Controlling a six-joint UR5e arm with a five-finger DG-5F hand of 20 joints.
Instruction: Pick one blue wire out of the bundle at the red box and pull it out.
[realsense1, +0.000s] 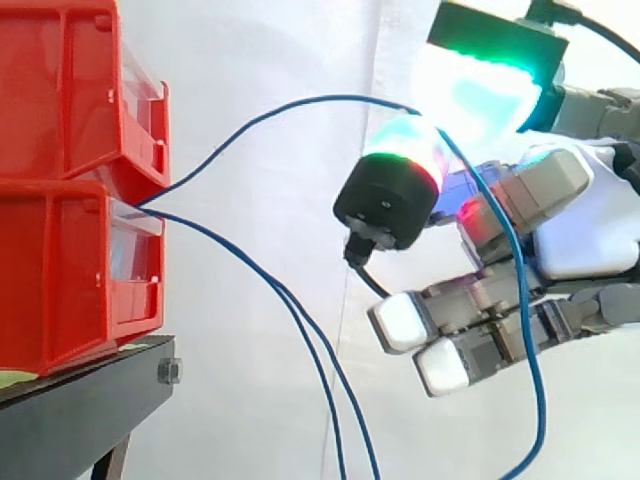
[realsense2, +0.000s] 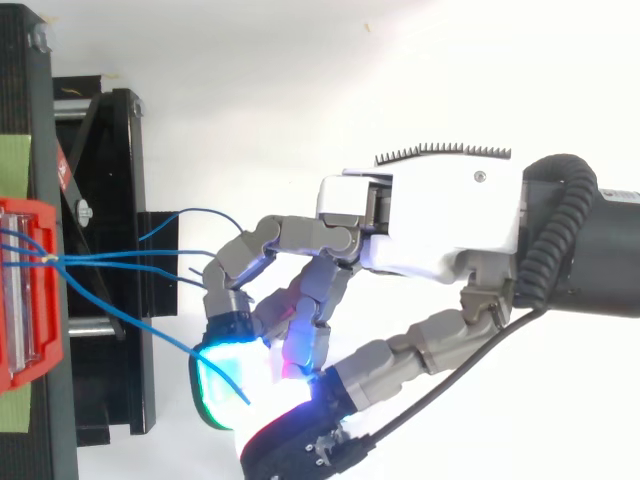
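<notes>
Two red bins sit stacked at the left edge of the frame on a black stand. Blue wires fan out from the seam between them. One blue wire arcs up and right into the hand, where it is pinched between curled fingers with glowing pads, then hangs down the right side. Two other wires drop toward the bottom centre.

2 bins are stacked at left in the side view: upper bin on lower bin, both on the stand. Wires leave the lower bin's front toward the right. 1 wire arcs up and right to the hand, runs between its thumb and curled fingers, then hangs down past them. 2 other wires drop between stand and hand. The hand is right of the bins, well apart.
</notes>
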